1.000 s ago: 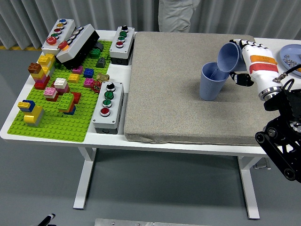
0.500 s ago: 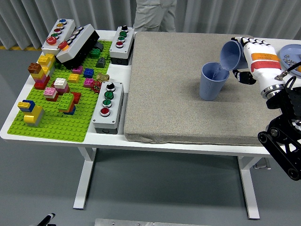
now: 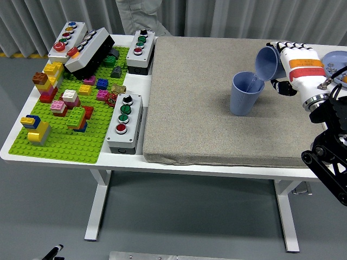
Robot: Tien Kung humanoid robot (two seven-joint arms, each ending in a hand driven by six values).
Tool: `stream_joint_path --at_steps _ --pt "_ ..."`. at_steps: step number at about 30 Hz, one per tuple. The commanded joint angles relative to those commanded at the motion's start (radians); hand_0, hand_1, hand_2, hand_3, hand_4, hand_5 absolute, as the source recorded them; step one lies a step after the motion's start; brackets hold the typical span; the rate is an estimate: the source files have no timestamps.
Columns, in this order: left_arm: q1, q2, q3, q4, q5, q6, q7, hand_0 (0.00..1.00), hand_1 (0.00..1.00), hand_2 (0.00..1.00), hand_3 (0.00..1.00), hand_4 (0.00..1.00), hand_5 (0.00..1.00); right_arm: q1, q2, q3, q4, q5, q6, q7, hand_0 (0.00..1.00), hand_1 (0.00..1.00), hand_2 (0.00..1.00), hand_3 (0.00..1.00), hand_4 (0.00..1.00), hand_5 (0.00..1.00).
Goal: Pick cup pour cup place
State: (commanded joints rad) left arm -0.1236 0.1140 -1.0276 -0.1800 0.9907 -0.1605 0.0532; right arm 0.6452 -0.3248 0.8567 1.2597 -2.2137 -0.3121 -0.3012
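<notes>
A blue cup [image 3: 243, 93] stands upright on the grey mat [image 3: 206, 103], right of its middle. My right hand [image 3: 288, 66], white with an orange band, is shut on a second blue cup [image 3: 268, 63]. That cup is tipped on its side, mouth toward the left and down, its rim just above the standing cup's right edge. My left hand just shows at the picture's bottom left edge.
A green baseplate [image 3: 70, 135] with several coloured bricks fills the table's left. Button boxes [image 3: 124, 120] [image 3: 140, 49] [image 3: 68, 39] stand beside it. A blue plate [image 3: 335, 64] with small parts lies at the far right. A person [image 3: 138, 15] stands behind the table.
My right hand and the tilted cup have drifted slightly right and up. The person behind the table has walked to the left.
</notes>
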Motion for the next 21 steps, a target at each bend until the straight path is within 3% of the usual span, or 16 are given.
stream_joint_path --at_steps 21 --pt "0.000 0.001 -0.001 0.000 0.000 0.000 0.002 0.870 0.834 0.899 0.796 0.648 0.998 0.034 -0.037 -0.044 0.014 -0.021 0.032 -0.042 0.836 0.696 0.603 0.656 0.757 0.085"
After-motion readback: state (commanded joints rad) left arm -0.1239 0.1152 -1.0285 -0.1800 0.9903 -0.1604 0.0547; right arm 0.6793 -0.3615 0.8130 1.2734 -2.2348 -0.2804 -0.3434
